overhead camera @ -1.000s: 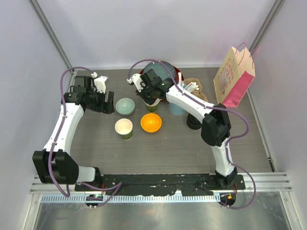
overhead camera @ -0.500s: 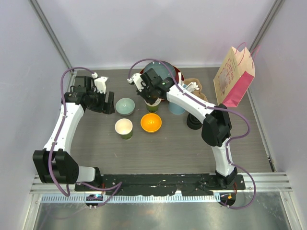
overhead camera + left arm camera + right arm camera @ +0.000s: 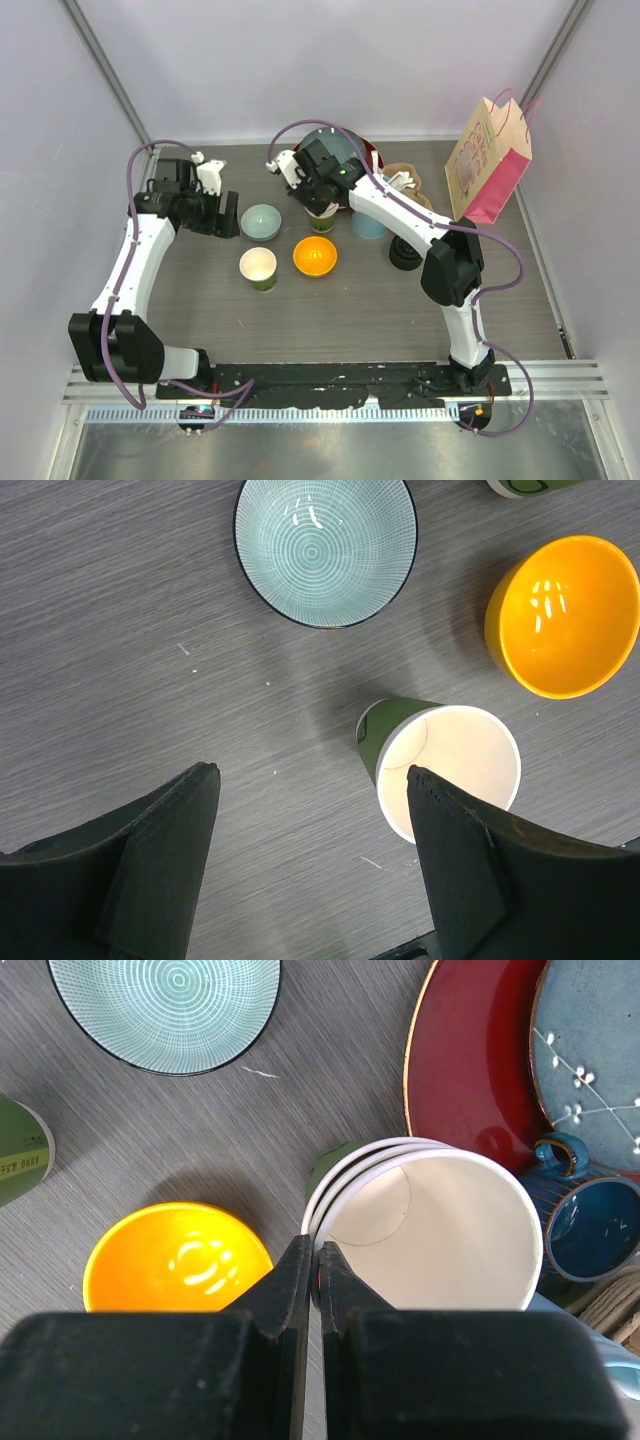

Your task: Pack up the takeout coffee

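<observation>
**A:** Where are the cups?

**B:** One green paper cup [image 3: 440, 770] stands lidless on the bench [image 3: 120, 630], near my left fingers [image 3: 170, 820]. Those are spread wide and hold nothing. More cups sit nested in a stack [image 3: 430, 1220] beside the orange bowl [image 3: 175, 1260].

**A:** And your right side?

**B:** My right fingers [image 3: 290, 1280] are pinched on the stack's near rim. I judge the paper thin, light and easily crushed, so I'd squeeze gently, at the stiffer rolled rim.
</observation>
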Motion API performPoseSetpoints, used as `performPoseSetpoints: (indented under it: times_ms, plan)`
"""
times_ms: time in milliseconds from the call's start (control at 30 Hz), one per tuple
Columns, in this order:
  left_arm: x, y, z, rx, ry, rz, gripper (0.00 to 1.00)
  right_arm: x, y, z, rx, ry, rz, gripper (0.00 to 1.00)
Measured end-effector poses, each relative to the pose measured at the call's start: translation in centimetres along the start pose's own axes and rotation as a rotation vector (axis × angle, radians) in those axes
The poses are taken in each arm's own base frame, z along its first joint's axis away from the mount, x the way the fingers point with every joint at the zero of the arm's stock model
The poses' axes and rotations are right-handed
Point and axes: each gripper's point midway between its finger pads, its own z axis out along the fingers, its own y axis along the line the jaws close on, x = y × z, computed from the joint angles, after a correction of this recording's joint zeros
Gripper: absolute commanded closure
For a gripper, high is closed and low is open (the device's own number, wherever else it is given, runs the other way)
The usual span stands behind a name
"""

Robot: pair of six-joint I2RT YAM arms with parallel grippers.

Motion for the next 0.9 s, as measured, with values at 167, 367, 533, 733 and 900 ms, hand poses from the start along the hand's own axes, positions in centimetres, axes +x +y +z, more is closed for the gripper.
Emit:
performPoseSetpoints:
  times_ms: [167, 367, 533, 733, 900]
  plan:
    - [0.02, 0.0, 0.0, 0.0, 0.001, 0.0, 0.21, 0.11, 0.07, -0.02, -0.003, 0.005, -0.004, 0.91]
    - [0.05, -0.02, -0.01, 0.001, 0.002, 0.0, 0.2, 0.15, 0.06, -0.03, -0.004, 0.006, -0.004, 0.79]
    - [0.19, -0.05, -0.03, 0.002, 0.007, -0.002, 0.21, 0.15, 0.06, -0.03, -0.004, 0.006, -0.004, 0.81]
    - [0.19, -0.05, -0.03, 0.002, 0.007, -0.001, 0.21, 0.15, 0.08, -0.03, -0.004, 0.006, -0.004, 0.89]
    - [0.2, -0.05, -0.03, 0.002, 0.008, -0.001, 0.21, 0.17, 0.06, -0.02, -0.004, 0.007, -0.004, 0.83]
